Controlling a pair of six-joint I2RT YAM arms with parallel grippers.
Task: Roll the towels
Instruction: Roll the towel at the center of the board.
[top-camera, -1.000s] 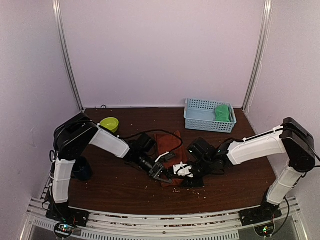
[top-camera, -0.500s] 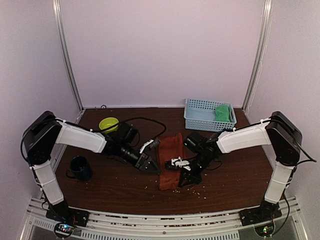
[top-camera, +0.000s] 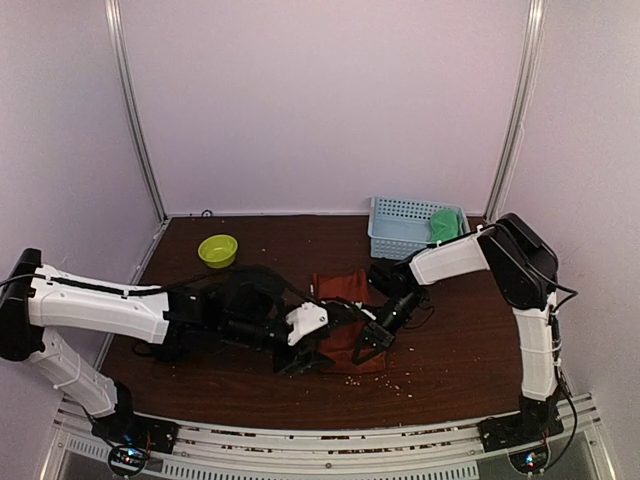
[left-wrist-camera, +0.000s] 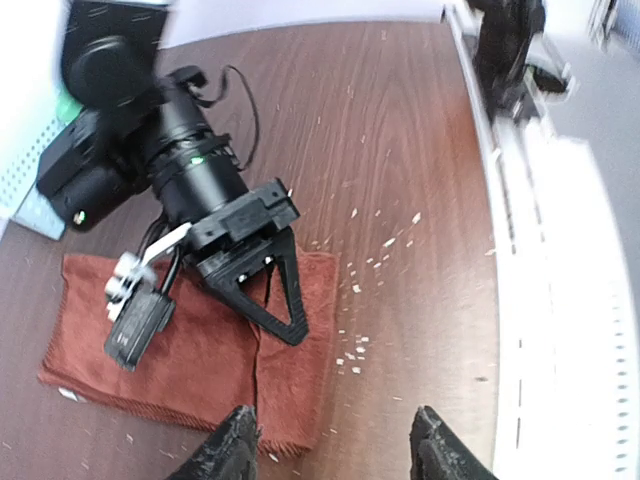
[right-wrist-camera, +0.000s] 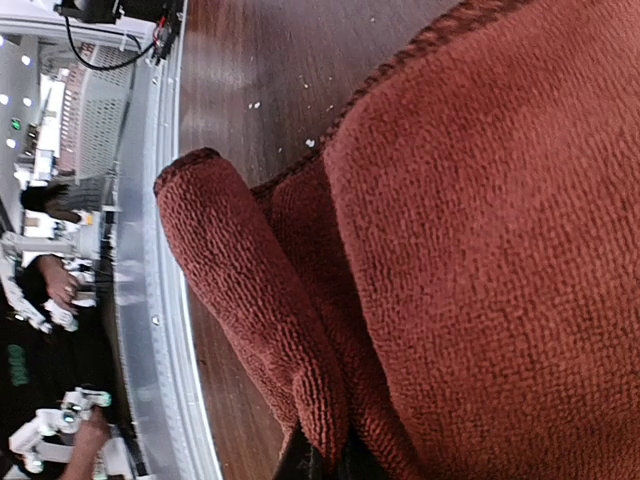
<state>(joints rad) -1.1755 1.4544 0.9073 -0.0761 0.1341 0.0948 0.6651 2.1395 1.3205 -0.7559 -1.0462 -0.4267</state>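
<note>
The right hand (top-camera: 372, 342) is pressed together, pinching a rolled-up edge of the red towel (top-camera: 338, 288). The left hand (left-wrist-camera: 335, 450) is half open, right by the red towel's near corner, holding nothing. The rest of the red towel lies on the tabletop (top-camera: 460, 350). Far behind the red towel, the green towel (top-camera: 445, 225) sits in the blue basket (top-camera: 395, 238).

My desk (top-camera: 470, 350) is dark brown wood grain, speckled with pale crumbs (left-wrist-camera: 352, 350) towards its front; a ribbed metal rail (top-camera: 320, 445) runs along the near edge; pale lilac walls (top-camera: 320, 100) close me in behind and at both sides; slim metal posts (top-camera: 135, 110) stand in the rear corners; the light is soft and even.
</note>
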